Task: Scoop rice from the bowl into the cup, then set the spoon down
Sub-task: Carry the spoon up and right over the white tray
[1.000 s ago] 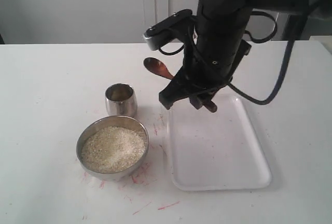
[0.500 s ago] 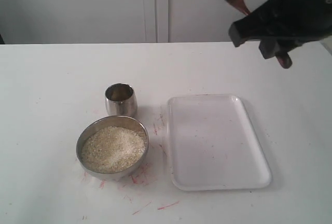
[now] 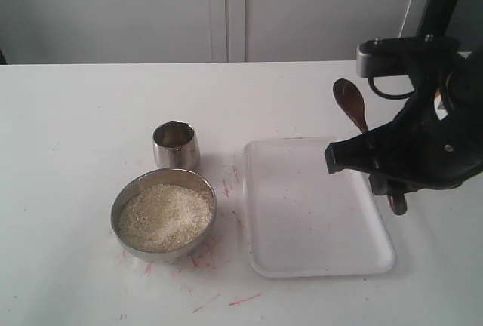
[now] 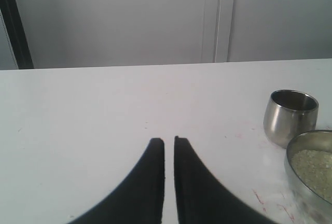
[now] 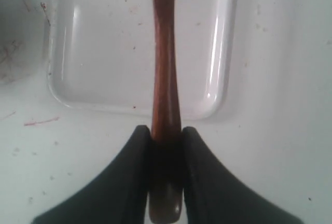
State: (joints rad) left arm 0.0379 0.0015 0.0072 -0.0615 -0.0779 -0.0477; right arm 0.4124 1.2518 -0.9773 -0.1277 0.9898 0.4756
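The steel bowl [image 3: 118, 220] holds pale rice [image 3: 164, 215] and stands at the front left of the table. The small steel cup [image 3: 176, 145] stands just behind it. My right gripper [image 3: 375, 161] is shut on the handle of the dark wooden spoon [image 3: 349, 101] and holds it above the right edge of the white tray [image 3: 302, 220]. The spoon's head points away and up. In the right wrist view the spoon [image 5: 165, 53] runs out from the right gripper [image 5: 166, 130] over the tray [image 5: 104, 53]. My left gripper [image 4: 168, 140] is slightly open and empty, apart from the cup [image 4: 290, 116] and the bowl [image 4: 292, 157].
Red scribble marks lie on the white table around the bowl and the tray's front. A pale wall with a vertical seam runs behind the table. The left arm is out of the exterior view.
The right arm carried the spoon away from beside the cup, up and to the right, then came down over the tray's right edge. Bowl and cup have not moved.
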